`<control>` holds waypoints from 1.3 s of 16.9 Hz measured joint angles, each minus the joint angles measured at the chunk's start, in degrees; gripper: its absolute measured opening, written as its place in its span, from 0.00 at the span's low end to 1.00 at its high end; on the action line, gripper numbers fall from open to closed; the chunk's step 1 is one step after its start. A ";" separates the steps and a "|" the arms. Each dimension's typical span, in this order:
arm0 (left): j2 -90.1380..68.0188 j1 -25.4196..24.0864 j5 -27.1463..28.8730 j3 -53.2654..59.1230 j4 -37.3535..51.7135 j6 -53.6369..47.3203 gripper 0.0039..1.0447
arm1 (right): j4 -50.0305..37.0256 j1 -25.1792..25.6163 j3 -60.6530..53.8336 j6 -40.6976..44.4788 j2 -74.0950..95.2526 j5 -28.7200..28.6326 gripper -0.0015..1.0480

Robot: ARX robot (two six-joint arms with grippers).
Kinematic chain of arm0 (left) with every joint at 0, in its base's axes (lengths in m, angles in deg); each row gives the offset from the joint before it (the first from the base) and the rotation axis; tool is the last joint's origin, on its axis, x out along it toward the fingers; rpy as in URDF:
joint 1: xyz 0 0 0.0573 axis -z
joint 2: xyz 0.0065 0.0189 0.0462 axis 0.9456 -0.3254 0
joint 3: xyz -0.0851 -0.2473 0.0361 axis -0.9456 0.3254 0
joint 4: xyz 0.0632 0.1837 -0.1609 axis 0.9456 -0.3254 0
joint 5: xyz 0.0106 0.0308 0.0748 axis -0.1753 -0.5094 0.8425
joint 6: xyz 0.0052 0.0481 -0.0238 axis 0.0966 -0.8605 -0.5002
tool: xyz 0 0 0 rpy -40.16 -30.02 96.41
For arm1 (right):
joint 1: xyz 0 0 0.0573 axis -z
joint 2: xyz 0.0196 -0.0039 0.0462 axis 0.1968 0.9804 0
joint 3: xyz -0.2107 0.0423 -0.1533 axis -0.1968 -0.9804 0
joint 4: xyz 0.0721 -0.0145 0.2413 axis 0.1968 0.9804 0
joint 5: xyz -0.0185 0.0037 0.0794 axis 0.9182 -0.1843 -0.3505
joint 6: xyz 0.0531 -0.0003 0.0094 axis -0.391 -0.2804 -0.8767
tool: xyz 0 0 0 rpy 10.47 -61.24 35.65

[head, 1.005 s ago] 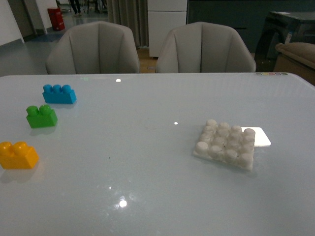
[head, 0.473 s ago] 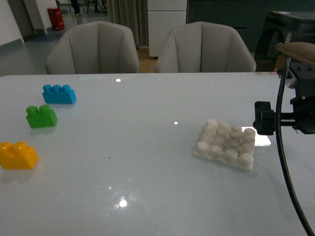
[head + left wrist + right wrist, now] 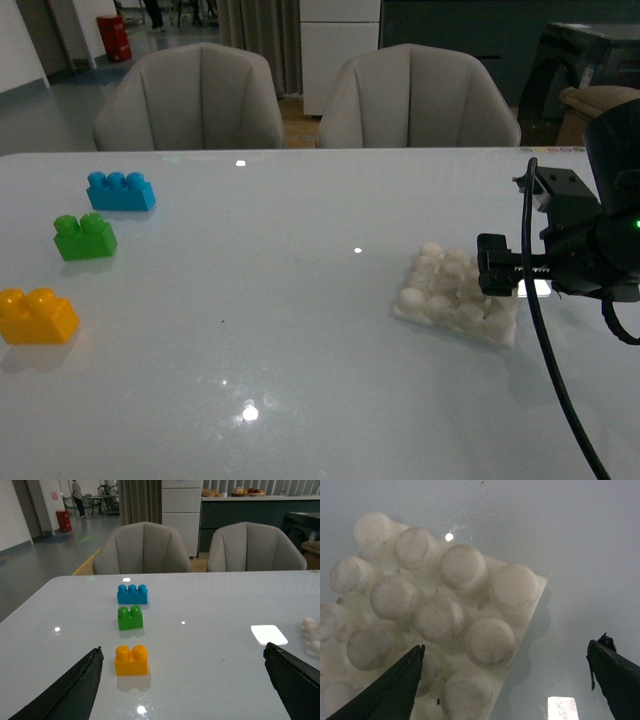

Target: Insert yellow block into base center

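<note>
The yellow block (image 3: 37,315) (image 3: 131,660) rests on the white table near its front left edge. My left gripper (image 3: 183,650) is open and is held back, well short of the block, which lies out ahead; this gripper does not show in the front view. The off-white studded base (image 3: 455,295) (image 3: 435,615) lies right of centre. My right gripper (image 3: 497,268) (image 3: 506,647) hovers open over the base's right edge, with nothing between its fingers.
A green brick (image 3: 84,237) (image 3: 130,618) and a blue brick (image 3: 120,190) (image 3: 132,594) stand behind the yellow one. A flat white rectangle (image 3: 269,634) lies beside the base. Two grey chairs (image 3: 190,100) (image 3: 415,95) stand at the table's far edge.
My right arm has come into the front view from the right and moved left until its gripper is over the base. The bricks and base have not moved.
</note>
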 joint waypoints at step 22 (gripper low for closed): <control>0.00 0.00 0.00 0.00 0.00 0.00 0.94 | -1.44 -9.01 3.82 -7.52 5.01 -2.03 0.94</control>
